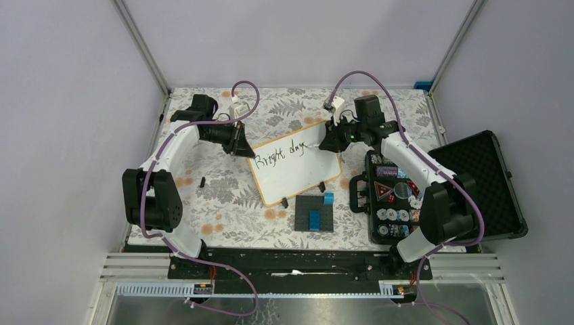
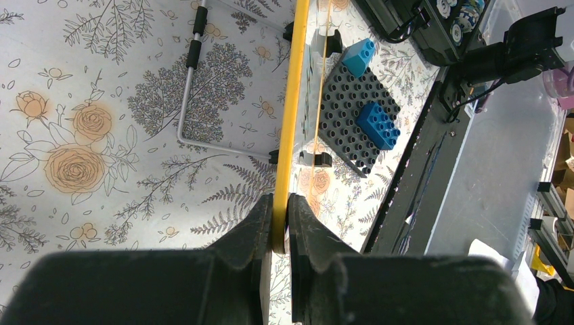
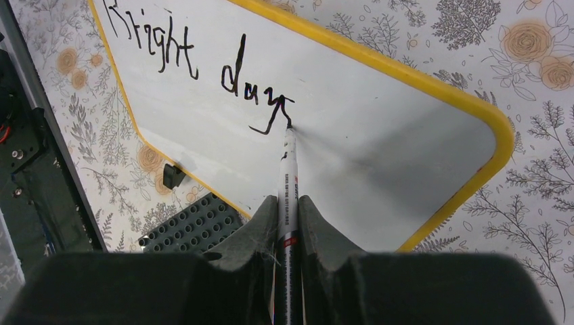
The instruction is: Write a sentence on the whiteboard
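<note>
On your left, the left hand [image 2: 280,204] is pressed together on the yellow rim of the whiteboard [image 1: 298,177], pinching its far left corner. From that wrist camera you see the board almost edge-on, so only a narrow strip of its writing face shows there. The board lies at an angle near the middle of the floral-covered bench [image 1: 216,196]. The sentence [image 1: 283,152] on it reads "Bright day" in dark marker, and from above its end is visible beside the right hand. Just near of the board sits the dark grey brick plate [image 1: 315,215] with blue bricks on it. The right hand [image 3: 289,206] is clamped on a marker [image 3: 289,169], whose tip touches the board at the end of a stroke just right of the "y". The print on the barrel is too small to read. Far right, the black case [image 1: 484,176] lies open, partly behind the right arm, and its chip markings are illegible.
</note>
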Motion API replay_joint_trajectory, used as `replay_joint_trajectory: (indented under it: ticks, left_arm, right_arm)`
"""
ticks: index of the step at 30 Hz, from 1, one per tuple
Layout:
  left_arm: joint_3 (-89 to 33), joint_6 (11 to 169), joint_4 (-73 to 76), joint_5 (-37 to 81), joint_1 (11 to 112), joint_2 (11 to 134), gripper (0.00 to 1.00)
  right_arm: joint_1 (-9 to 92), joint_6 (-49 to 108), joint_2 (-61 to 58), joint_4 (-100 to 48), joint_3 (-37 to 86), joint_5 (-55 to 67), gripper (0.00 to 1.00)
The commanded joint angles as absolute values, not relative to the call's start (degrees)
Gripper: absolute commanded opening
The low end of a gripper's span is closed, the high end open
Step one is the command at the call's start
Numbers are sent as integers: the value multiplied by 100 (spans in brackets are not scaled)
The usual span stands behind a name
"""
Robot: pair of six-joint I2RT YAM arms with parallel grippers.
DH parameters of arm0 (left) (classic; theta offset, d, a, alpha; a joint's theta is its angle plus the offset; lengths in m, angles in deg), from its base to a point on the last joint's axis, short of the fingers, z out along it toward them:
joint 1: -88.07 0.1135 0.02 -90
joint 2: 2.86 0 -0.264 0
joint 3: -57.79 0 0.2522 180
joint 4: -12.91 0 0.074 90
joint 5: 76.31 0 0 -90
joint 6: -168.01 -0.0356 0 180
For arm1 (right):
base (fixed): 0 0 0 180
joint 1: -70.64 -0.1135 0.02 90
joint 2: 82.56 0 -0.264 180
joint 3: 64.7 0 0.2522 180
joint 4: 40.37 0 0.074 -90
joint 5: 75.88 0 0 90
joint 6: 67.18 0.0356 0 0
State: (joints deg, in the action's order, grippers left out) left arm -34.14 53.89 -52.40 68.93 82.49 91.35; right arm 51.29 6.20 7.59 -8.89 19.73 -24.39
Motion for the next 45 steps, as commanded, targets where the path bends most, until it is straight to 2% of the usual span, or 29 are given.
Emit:
replay_joint_trajectory:
  ticks: [1, 25, 28, 33, 35, 39, 45]
  left_arm:
    - [-3418, 5156, -5055, 6608, 8183, 9027, 0]
    - [-3436, 5169, -5053, 6607, 8183, 9023, 0]
    - [-3453, 5205, -5051, 6604, 8191, 8972, 13]
    - [-3521, 5330, -5053, 6799, 8316, 8832, 40]
    - [-3520, 5339, -5054, 6908, 8424, 8768, 48]
    - [-3379, 5335, -5053, 7057, 8614, 8614, 56]
    - [-2930, 5283, -5001, 7405, 8955, 8383, 63]
  right_arm:
    - [5175, 514, 619, -938, 1893, -2394, 0]
    - [4920, 569, 589, -807, 2065, -2536, 0]
    - [4919, 526, 411, -658, 2073, -2708, 0]
    - [4919, 507, 202, -378, 2153, -3031, 0]
    - [4918, 515, 151, -329, 2144, -3136, 0]
    - [4916, 533, 97, -251, 2105, -3370, 0]
    - [4649, 575, 13, -166, 1992, -3422, 0]
